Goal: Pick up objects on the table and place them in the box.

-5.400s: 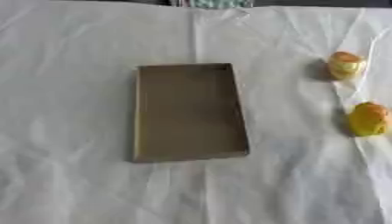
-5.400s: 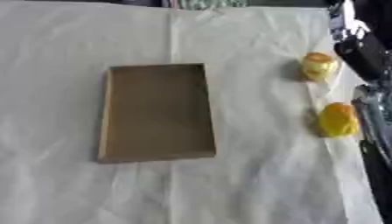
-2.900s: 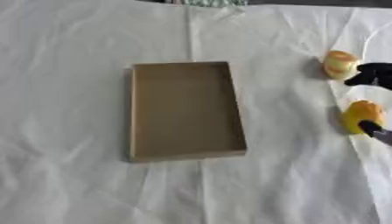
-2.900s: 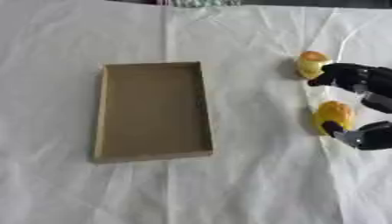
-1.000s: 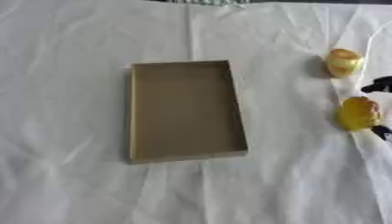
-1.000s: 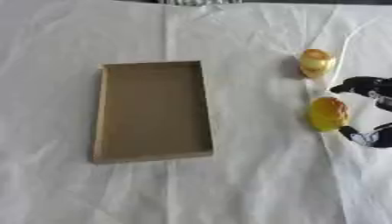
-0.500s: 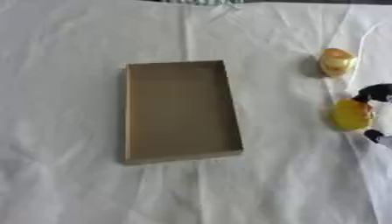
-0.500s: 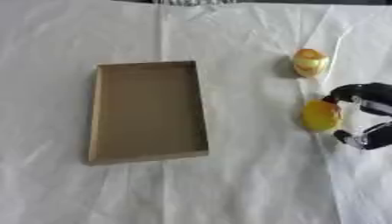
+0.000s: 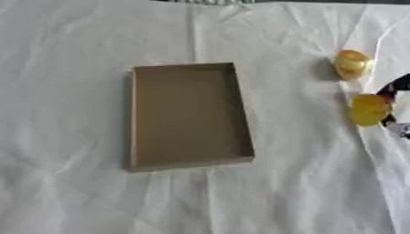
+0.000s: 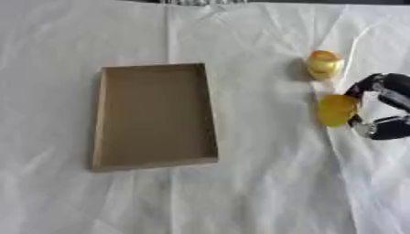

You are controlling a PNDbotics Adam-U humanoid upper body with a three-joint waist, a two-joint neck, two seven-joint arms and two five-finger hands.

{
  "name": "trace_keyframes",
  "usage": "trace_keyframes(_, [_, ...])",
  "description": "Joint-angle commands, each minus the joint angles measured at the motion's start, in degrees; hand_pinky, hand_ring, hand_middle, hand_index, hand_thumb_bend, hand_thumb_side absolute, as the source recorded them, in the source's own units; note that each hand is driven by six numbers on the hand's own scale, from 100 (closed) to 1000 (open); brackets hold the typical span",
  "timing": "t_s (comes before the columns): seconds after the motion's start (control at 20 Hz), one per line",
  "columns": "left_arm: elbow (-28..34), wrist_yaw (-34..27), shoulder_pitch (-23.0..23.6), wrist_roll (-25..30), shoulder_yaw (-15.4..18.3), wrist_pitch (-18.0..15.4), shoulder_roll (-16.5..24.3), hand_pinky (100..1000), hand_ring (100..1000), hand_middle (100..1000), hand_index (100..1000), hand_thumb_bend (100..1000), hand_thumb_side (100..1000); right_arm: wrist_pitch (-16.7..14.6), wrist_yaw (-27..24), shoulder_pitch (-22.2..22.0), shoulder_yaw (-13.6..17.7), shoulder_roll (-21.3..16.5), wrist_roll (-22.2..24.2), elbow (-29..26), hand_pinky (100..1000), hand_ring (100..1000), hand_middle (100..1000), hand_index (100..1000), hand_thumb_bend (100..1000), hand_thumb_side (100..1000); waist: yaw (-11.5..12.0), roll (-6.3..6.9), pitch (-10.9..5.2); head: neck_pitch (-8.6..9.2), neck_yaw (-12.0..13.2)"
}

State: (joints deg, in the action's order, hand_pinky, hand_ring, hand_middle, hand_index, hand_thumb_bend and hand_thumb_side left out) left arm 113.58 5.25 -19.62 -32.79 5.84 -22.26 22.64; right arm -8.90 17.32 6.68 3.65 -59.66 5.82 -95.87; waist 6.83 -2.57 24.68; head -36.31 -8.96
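An open, shallow brown cardboard box (image 10: 153,116) lies in the middle of the white cloth, and nothing lies in it. Right of it are two yellow objects. The farther one (image 10: 323,64) sits on the cloth by itself. The nearer yellow object (image 10: 337,110) is held between the curled fingers and thumb of my right hand (image 10: 386,106), which comes in from the right edge. It looks slightly lifted and tilted. My left hand shows in neither view.
A wrinkled white cloth (image 9: 96,192) covers the whole table. At the far edge, a striped patch (image 9: 212,2) shows at the top middle. Bare cloth lies left of and in front of the box.
My right hand has closed round the nearer yellow object and drawn it a little toward the box. The farther yellow object and the box have stayed put.
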Motion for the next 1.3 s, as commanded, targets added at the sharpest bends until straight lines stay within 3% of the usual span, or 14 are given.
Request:
trace_keyframes(0.05, [1.0, -0.2, -0.5, -0.1, 0.2, 0.1, 0.9, 877, 792, 770, 818, 362, 504, 0.9, -1.8, 0.8, 2.2, -1.1, -2.2, -4.2, 838, 723, 433, 605, 100, 100, -0.1, 0.02, -1.26, -0.34, 0.1])
trace_keyframes(0.25, [1.0, -0.3, -0.6, -0.1, 0.3, 0.1, 1.0, 877, 792, 771, 818, 363, 503, 1.7, -3.7, 3.3, 2.9, -1.9, -3.5, -11.4, 846, 696, 434, 605, 100, 100, 0.0, -0.03, -1.44, -0.4, -0.1])
trace_keyframes(0.4, [1.0, -0.4, -0.7, 0.0, 0.1, 0.1, 1.1, 877, 792, 771, 818, 363, 503, 2.2, -4.8, 7.0, 1.5, -3.3, -2.6, -16.9, 854, 672, 432, 602, 100, 100, 0.2, -0.09, -1.6, -0.43, -0.5])
trace_keyframes(0.65, [1.0, -1.0, -1.0, 0.6, -0.4, 0.0, 1.1, 877, 792, 771, 819, 364, 501, -1.7, -7.3, 19.9, -6.3, -3.3, 3.9, -18.7, 852, 663, 438, 604, 100, 100, 1.3, -0.2, -2.09, -0.39, -1.8])
trace_keyframes(0.75, [1.0, -1.2, -1.1, 0.8, -0.5, 0.0, 1.0, 877, 793, 772, 819, 364, 501, -2.4, -8.6, 25.1, -9.5, -1.6, 7.8, -18.7, 851, 665, 439, 606, 100, 100, 1.7, -0.25, -2.28, -0.44, -2.1])
trace_keyframes(1.0, [1.0, -1.8, -1.4, 1.2, -0.8, 0.0, 0.9, 877, 793, 773, 819, 367, 498, -0.8, -9.4, 36.4, -16.8, 4.9, 16.4, -17.8, 853, 672, 442, 611, 100, 100, 2.6, -0.45, -2.75, -0.79, -3.2])
trace_keyframes(1.3, [1.0, -2.6, -2.1, 1.4, -1.0, -0.2, 0.9, 877, 793, 773, 820, 371, 495, -2.1, -8.2, 45.3, -23.3, 13.7, 24.6, -9.2, 856, 686, 455, 624, 100, 100, 4.0, -0.66, -3.09, -1.2, -4.3])
